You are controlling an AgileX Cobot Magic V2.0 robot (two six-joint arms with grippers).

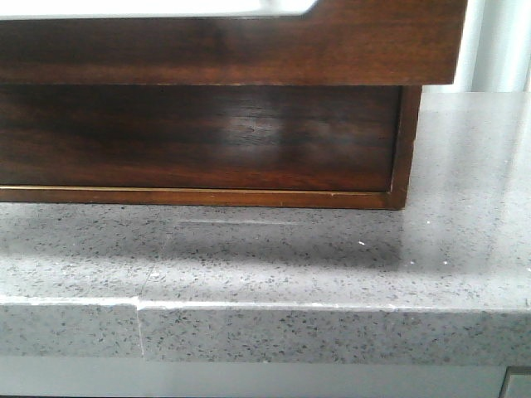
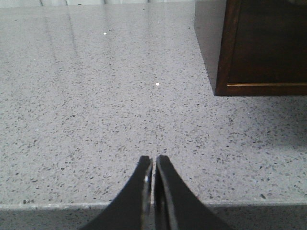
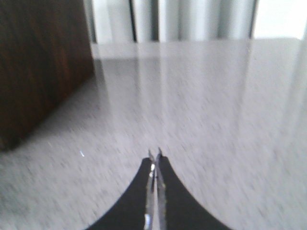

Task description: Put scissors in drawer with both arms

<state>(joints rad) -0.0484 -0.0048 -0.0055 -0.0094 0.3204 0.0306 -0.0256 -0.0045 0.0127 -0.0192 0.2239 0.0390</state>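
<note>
- The left gripper [image 2: 153,162] has its jaws pressed together with nothing between them, low over the speckled grey counter [image 2: 96,120].
- The right gripper [image 3: 154,157] likewise has its jaws together and empty; that view is blurred.
- The drawer [image 1: 232,41] juts out from the top of the wooden chest [image 1: 199,137], well apart from both sets of jaws.
- The scissors appear in no view.

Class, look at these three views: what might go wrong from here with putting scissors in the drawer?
1. No view shows the scissors, so the arms may have to search.
2. Both the left gripper and right gripper are shut and empty; each must open before grasping.
3. The drawer juts out over the counter, so an arm rising beneath could strike it.
</note>
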